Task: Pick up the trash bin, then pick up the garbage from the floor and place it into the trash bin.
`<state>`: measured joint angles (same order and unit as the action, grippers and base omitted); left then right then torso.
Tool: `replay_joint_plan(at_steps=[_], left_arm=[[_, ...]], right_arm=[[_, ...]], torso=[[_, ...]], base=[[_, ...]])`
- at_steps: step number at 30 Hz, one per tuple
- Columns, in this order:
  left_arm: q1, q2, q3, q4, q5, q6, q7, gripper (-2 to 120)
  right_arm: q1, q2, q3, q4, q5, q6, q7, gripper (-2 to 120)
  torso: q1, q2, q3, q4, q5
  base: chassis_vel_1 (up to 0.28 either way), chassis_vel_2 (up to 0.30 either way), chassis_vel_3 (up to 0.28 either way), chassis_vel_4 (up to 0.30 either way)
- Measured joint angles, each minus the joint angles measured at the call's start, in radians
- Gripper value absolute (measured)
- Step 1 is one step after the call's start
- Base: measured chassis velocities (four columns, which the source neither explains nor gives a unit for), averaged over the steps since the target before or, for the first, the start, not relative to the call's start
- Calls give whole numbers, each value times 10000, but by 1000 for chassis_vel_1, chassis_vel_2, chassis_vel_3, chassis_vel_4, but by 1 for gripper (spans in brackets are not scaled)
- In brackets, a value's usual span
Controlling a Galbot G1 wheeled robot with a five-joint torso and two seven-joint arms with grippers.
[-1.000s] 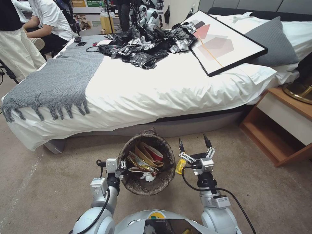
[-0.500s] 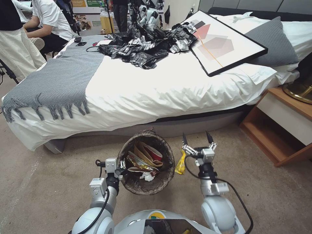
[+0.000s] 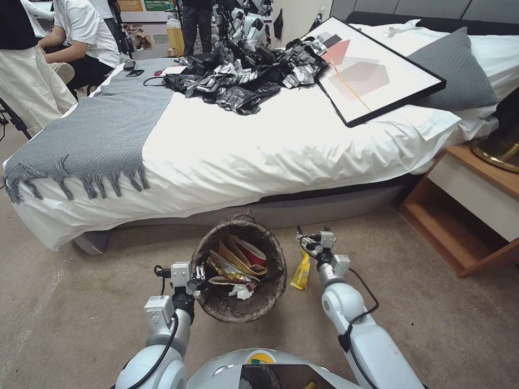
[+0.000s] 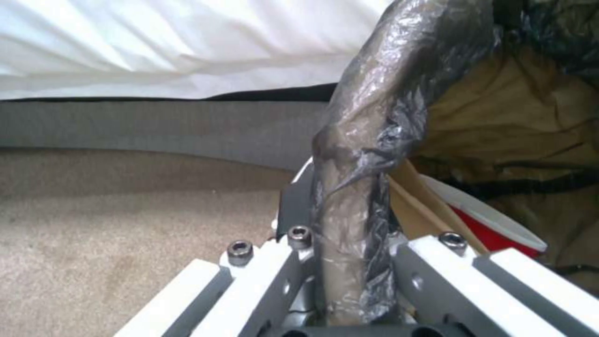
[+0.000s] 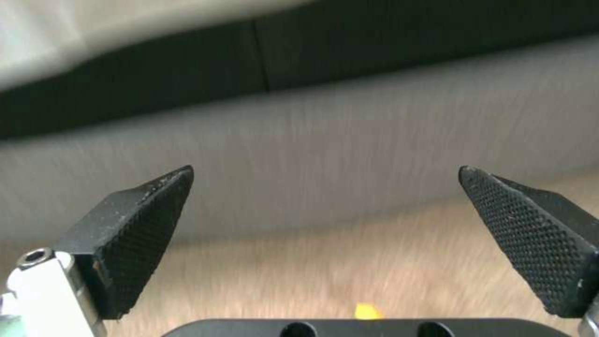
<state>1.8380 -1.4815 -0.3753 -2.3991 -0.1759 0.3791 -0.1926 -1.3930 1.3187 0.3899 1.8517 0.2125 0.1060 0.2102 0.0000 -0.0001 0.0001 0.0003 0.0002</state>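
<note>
One yellow wrapper (image 3: 300, 274) — just right of trash bin (image 3: 240, 270).

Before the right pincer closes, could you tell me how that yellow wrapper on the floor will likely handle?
The yellow snack wrapper looks thin and creased, so probably floppy and light. It lies on carpet beside the trash bin, so it may slide or fold. The open right pincer should pinch it easily.

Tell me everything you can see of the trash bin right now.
The trash bin is small and round, with a crinkled dark liner bag folded over its rim. The left gripper is clamped on that rim, beside the bed. It stands roughly upright and holds a red-and-white cup, tan paper, shiny wrappers and white tissue.
</note>
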Motion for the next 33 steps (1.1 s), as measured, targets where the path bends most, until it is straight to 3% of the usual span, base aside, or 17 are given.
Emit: replay_joint_plan(at_steps=[3,4,6,13,22,30,33], left_arm=[[0,0,0,0,0,0,0,0],[8,-33,-143,-26,-2,0,-12,0],[13,-55,-188,-20,-1,4,-27,0],[58,-86,-171,35,53,15,-42,0],[84,-92,-124,102,105,4,-45,0],[75,-85,-143,102,95,0,-44,0],[89,-91,-138,106,105,-11,-46,0]], right_arm=[[0,0,0,0,0,0,0,100],[1004,-128,-445,-1390,1352,-1010,-251,100],[1643,-116,-717,-2414,1841,-1599,-348,100],[2877,-13,-1279,-4953,2110,-2701,-626,100],[3540,435,-1174,-7948,701,-1816,-1126,100],[3790,540,-973,-8896,343,-1293,-1327,100],[3811,555,-915,-9082,264,-975,-1455,91]], torso=[[0,0,0,0,0],[0,0,0,-1,-2],[0,0,0,-3,-1],[0,0,-1,-3,-1],[0,0,-1,-4,-2],[-1,1,-2,-3,-2],[-1,1,-2,-3,-1]], base=[[0,0,0,0],[0,0,0,0],[0,0,0,0],[0,0,0,0],[0,0,0,0],[0,0,0,0],[0,0,0,0]])
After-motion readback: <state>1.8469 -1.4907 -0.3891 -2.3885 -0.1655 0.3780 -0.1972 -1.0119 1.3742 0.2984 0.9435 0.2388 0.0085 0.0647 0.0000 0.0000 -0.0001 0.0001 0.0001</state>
